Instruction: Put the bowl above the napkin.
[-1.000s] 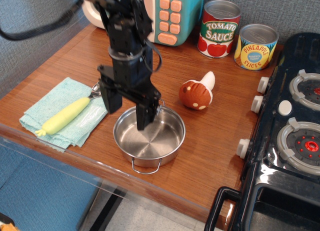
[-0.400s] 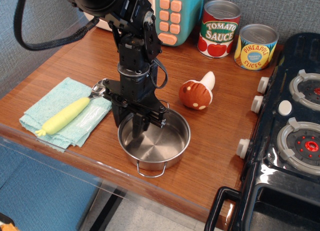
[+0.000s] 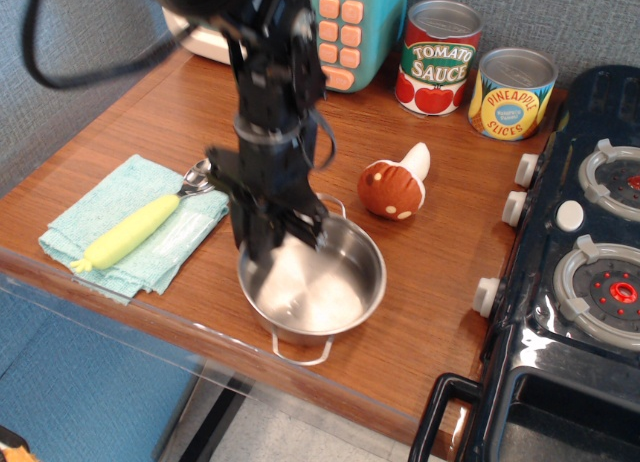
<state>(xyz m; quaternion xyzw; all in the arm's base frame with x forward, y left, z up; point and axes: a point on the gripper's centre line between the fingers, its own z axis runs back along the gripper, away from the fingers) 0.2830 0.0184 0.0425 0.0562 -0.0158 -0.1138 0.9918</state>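
my pincer (image 3: 278, 240) reaches down into the bowl (image 3: 312, 282) at its far-left side, and the frame is smeared with motion there, so i cannot tell for sure whether the fingers are clamped on the rim or only straddling it. one finger seems to sit inside the wall and the other outside, with the gap between them narrow. the bowl looks slightly tilted, its left side raised, but the blur leaves that uncertain. its near wire handle (image 3: 301, 354) sticks out toward the front edge of the counter (image 3: 430, 282).

the bowl sits near the front of the wooden counter, just to the right of the teal napkin (image 3: 120, 217), apart from it or barely at its corner. the napkin lies flat at the left front of the counter. a spoon with a yellow-green handle lies on it, and its metal end (image 3: 196, 178) shows at the napkin's upper right corner.

behind the bowl to the right a brown toy mushroom (image 3: 395, 185) lies on its side. farther back stand a tomato sauce can (image 3: 438, 57) and a pineapple slices can (image 3: 511, 92), side by side. a teal toy appliance with orange buttons (image 3: 345, 27) stands at the back behind my arm. a dark toy stove (image 3: 590, 242) fills the right side.
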